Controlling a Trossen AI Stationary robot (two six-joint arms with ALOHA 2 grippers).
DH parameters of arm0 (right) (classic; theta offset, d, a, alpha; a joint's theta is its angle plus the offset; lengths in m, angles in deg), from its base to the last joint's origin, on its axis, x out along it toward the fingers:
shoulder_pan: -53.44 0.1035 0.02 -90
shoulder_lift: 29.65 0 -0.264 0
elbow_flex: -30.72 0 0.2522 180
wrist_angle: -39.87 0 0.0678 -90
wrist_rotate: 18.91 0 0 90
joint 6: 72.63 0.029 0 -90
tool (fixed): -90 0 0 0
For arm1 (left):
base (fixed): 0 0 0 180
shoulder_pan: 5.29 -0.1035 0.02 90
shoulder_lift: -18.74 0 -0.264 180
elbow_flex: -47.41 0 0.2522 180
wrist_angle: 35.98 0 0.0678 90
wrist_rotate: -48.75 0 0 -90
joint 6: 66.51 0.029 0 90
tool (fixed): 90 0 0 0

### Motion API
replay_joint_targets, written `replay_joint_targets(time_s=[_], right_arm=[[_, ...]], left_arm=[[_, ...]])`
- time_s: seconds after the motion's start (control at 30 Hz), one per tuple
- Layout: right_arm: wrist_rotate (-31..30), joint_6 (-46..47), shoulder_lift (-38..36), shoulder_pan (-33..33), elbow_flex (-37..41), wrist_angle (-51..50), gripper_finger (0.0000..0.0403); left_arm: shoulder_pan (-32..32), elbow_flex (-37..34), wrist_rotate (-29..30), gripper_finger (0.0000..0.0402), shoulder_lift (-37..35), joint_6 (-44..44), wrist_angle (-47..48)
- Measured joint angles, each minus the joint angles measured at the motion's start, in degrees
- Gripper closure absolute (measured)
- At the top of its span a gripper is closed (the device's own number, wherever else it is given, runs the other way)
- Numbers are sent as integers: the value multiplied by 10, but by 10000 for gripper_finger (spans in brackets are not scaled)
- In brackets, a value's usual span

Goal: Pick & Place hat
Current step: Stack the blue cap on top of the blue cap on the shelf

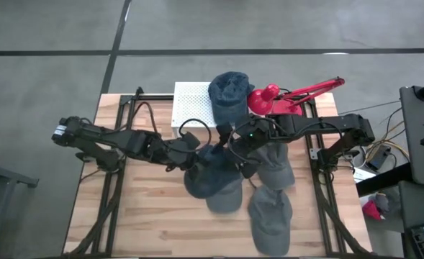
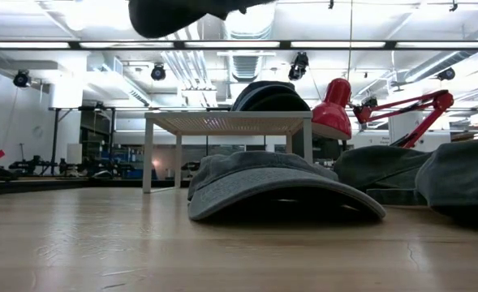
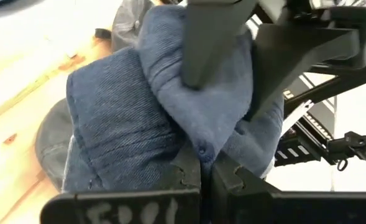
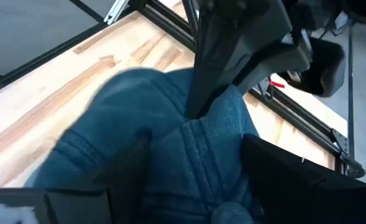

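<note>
A dark blue hat (image 1: 213,180) hangs high above the middle of the table; the low view shows only its underside (image 2: 182,12) at the top edge. My left gripper (image 3: 206,177), reaching in from the table's left, is shut on its cloth. My right gripper (image 4: 201,165) comes from the right and is open, one finger (image 4: 128,163) on each side of the same hat (image 4: 170,143). Another blue hat (image 1: 229,93) sits on a white rack (image 1: 191,104) at the back. My left gripper pinches a bunched fold of the blue hat's cloth (image 3: 198,146) between its two shut fingers, slanting down from the table's left. The hat is lifted clear of the table and hangs slack below and beyond the fingers. My right gripper's fingers (image 3: 210,43) straddle the hat; I cannot tell whether they touch the cloth.
Two grey caps (image 1: 273,169) (image 1: 269,216) lie on the wood right of centre; a third, under the held hat, fills the middle of the low view (image 2: 279,186). A red desk lamp (image 1: 276,97) stands at the back right beside the rack. Black frame rails run along both sides.
</note>
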State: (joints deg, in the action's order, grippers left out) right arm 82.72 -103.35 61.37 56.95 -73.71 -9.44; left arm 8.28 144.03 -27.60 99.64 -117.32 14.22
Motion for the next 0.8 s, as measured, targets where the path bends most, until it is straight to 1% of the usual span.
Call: replay_joint_targets(time_s=[0.17, 0.3, 0.43, 0.57, 0.7, 0.73, 0.8], right_arm=[[-42, 3, -1, 1, 0, -1, 175], [-57, 3, -2, 3, 0, -2, 207], [-62, 3, -2, 3, 0, -2, 255], [-81, 3, -2, 4, 0, -2, 316], [-82, 3, -2, 4, 0, -4, 376], [-82, 3, -2, 4, 0, -5, 384], [-82, 3, -2, 4, 0, -8, 388]], left_arm=[[-1, 5, -2, 401, 0, 4, 0], [-1, 5, -3, 401, 0, 4, 0], [-1, 5, -7, 401, 0, 4, 0], [-2, 5, -6, 401, 0, 5, -5], [-2, 5, -7, 401, 0, 12, -17], [-2, 5, -7, 401, 0, 12, -19], [-2, 5, -7, 401, 0, 12, -20]])
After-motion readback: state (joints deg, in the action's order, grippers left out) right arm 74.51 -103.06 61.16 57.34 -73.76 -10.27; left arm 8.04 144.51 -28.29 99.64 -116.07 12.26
